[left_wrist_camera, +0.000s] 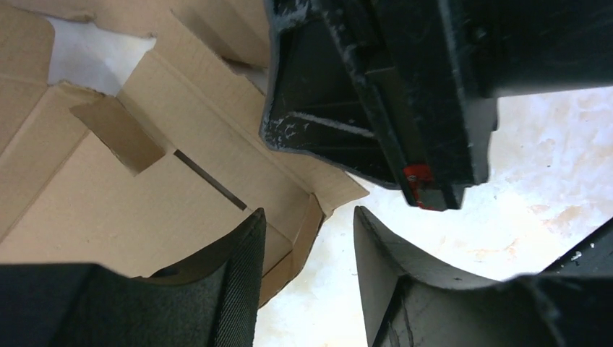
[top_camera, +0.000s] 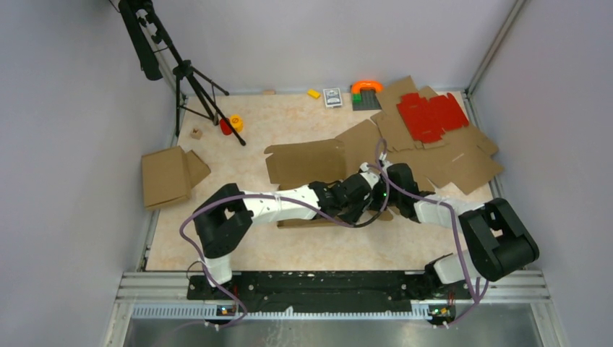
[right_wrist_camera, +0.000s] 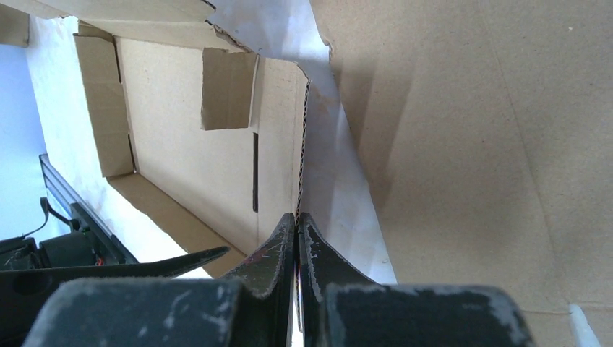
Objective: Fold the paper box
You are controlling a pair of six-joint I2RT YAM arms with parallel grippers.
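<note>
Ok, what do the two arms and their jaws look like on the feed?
They match: the left arm and right arm have white link covers between chunky black joints, each trailing a looped purple cable. Jaws are black and curved; the right pair shows pale scuff marks, the left a fine woven texture.

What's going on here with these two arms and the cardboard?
Two robot arms are folding a paper box in the middle of the table. The right gripper is shut on the edge of one of its panels. The left gripper is open by a corner flap, gripping nothing. The box is only partly folded.
</note>
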